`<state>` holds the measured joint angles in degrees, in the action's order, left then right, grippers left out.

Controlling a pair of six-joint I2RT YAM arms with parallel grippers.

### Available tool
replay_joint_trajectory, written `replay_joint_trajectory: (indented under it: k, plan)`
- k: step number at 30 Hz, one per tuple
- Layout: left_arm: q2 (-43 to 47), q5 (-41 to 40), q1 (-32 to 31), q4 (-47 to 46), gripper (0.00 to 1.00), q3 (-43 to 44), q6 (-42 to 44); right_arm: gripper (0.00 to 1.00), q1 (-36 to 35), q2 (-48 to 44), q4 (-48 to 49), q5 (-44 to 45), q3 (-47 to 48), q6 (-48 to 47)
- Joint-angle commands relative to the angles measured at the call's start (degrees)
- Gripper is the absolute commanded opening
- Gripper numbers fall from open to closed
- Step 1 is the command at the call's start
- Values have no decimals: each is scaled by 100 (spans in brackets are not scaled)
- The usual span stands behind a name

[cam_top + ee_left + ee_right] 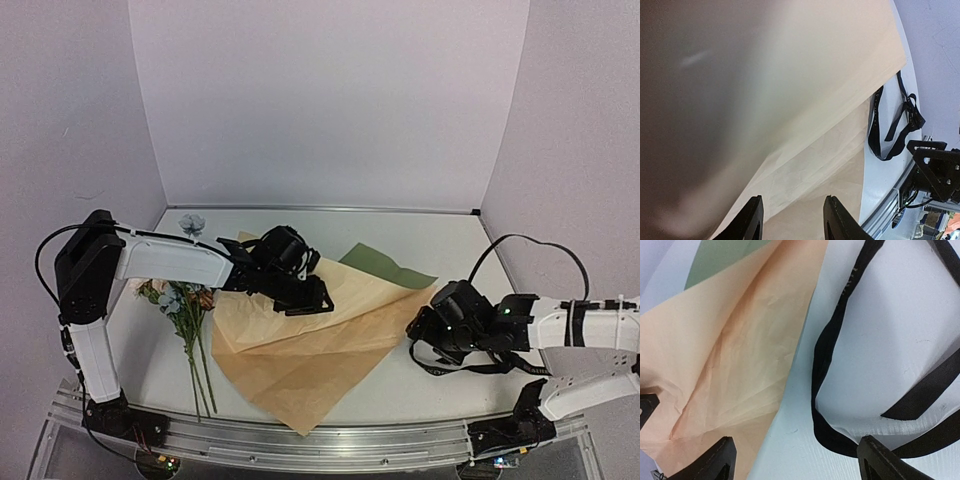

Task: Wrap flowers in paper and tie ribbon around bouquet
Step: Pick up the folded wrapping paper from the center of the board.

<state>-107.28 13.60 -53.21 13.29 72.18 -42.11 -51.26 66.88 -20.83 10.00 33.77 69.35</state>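
The paper (pixel 300 350) lies crumpled on the table, tan side up, one olive-green corner (pixel 385 265) showing at the back. The flowers (pixel 185 305) rest on the table beside its left edge, stems toward me. My left gripper (pixel 305 292) hovers over the paper's upper middle; in the left wrist view its fingers (pixel 752 220) stand open with only the paper (pixel 805 165) beneath. My right gripper (pixel 422 325) sits at the paper's right edge, open wide (pixel 800 462) above the black ribbon. The black ribbon (pixel 825 365) loops just right of the paper (pixel 730 350) and under that gripper (pixel 455 369).
A single loose pale-blue bloom (pixel 192 224) lies at the back left corner. White walls close the table on three sides. A metal rail (pixel 300 445) runs along the near edge, with the right arm's base (pixel 935 170) beside it.
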Motion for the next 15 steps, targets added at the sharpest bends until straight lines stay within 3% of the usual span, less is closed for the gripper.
replay_joint_trajectory:
  k: [1, 9, 15]
  plan:
    - [104, 132, 54, -248, 44, 181, -60, 87, -212, -98, 35, 155, 28, -200]
    - [172, 214, 101, -279, 44, 120, -79, 86, -402, 1286, 2261, -800, -45, 107]
    - [218, 223, 131, -243, 44, 107, -56, 77, -429, 2332, 3539, -1119, -53, 689]
